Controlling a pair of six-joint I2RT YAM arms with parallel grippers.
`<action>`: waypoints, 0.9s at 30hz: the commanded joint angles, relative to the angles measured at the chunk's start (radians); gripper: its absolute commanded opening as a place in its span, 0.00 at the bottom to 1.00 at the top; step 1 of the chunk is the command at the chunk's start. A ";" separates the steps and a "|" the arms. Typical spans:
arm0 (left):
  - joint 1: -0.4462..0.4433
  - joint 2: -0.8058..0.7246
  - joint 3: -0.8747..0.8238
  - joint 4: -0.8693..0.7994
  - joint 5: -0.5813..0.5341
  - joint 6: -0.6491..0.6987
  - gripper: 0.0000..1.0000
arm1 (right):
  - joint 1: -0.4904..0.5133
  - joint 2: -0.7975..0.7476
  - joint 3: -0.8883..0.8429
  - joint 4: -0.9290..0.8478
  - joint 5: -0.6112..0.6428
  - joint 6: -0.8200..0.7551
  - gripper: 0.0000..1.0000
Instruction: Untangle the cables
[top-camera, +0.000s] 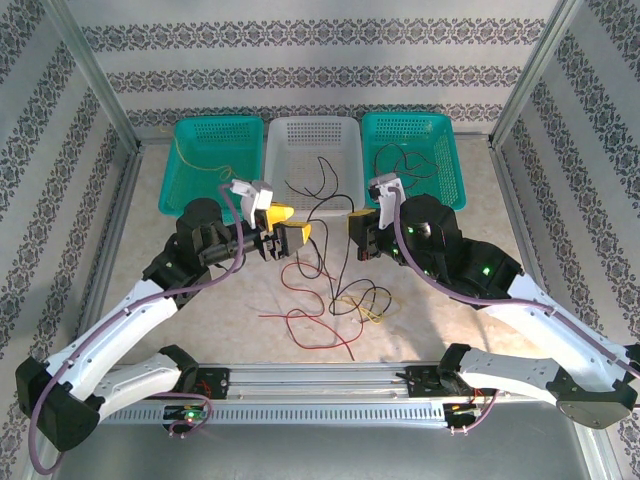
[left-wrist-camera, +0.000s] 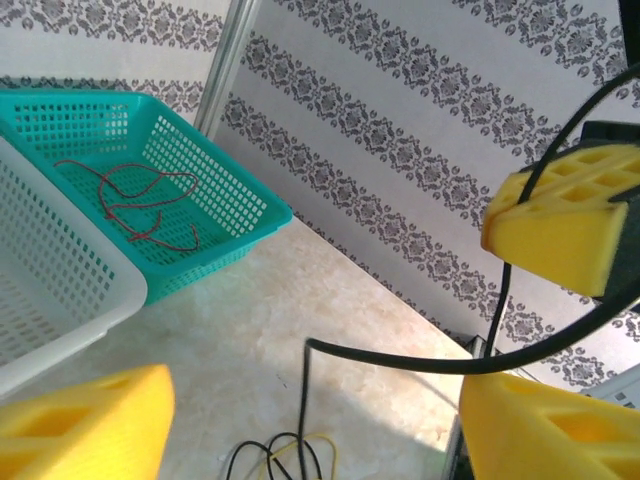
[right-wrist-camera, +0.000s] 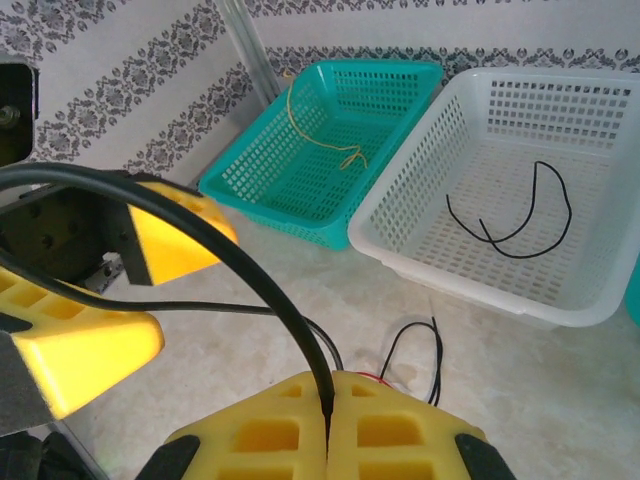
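While the right pincer clamps a black cable mid-frame, the left pincer gapes wide beside it. Other cables sprawl below.

White basket between left teal basket and right teal basket, far table edge; patterned wallpaper.
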 joint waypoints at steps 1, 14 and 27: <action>-0.016 0.019 0.076 -0.029 -0.031 0.074 0.78 | 0.011 0.001 0.034 0.020 -0.043 -0.003 0.00; -0.016 0.056 0.113 0.131 0.116 0.069 0.48 | 0.011 0.013 0.062 0.011 -0.085 -0.006 0.01; -0.016 0.102 0.167 0.077 0.082 0.077 0.00 | 0.008 0.001 0.060 -0.007 0.043 -0.007 0.24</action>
